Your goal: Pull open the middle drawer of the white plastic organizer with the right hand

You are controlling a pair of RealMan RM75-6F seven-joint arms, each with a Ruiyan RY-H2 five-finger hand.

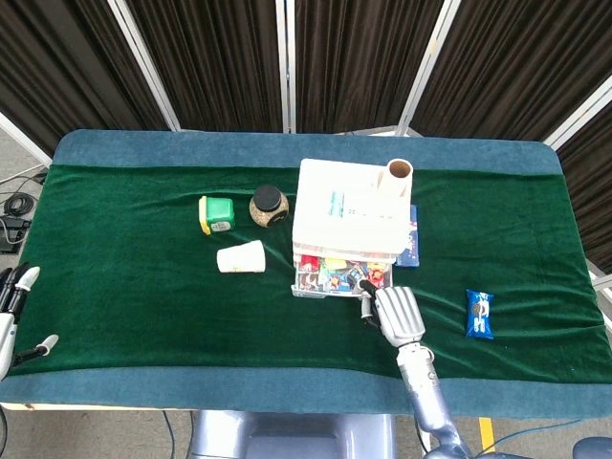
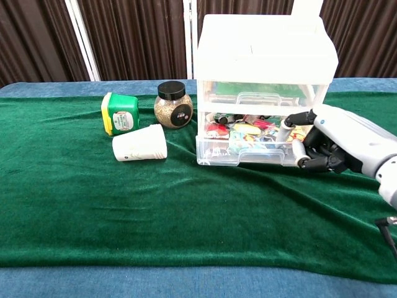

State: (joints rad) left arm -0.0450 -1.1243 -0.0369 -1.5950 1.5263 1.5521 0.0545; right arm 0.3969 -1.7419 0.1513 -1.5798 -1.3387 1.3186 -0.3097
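The white plastic organizer (image 1: 344, 206) (image 2: 267, 49) stands mid-table. Its drawer (image 1: 335, 278) (image 2: 245, 152) full of colourful small items sticks out toward the table's front, below a closed clear drawer with green contents. It looks like the lowest drawer that shows. My right hand (image 1: 397, 314) (image 2: 338, 146) grips the front right end of this drawer, fingers curled over its front wall. My left hand (image 1: 13, 298) hangs off the table's left edge, fingers apart and holding nothing; only the head view shows it.
Left of the organizer are a green container (image 1: 217, 213) (image 2: 120, 113), a dark-lidded jar (image 1: 269, 207) (image 2: 173, 104) and a paper cup (image 1: 241, 258) (image 2: 140, 143) lying on its side. A cardboard tube (image 1: 398, 173) stands on the organizer. A blue snack packet (image 1: 480, 315) lies to the right.
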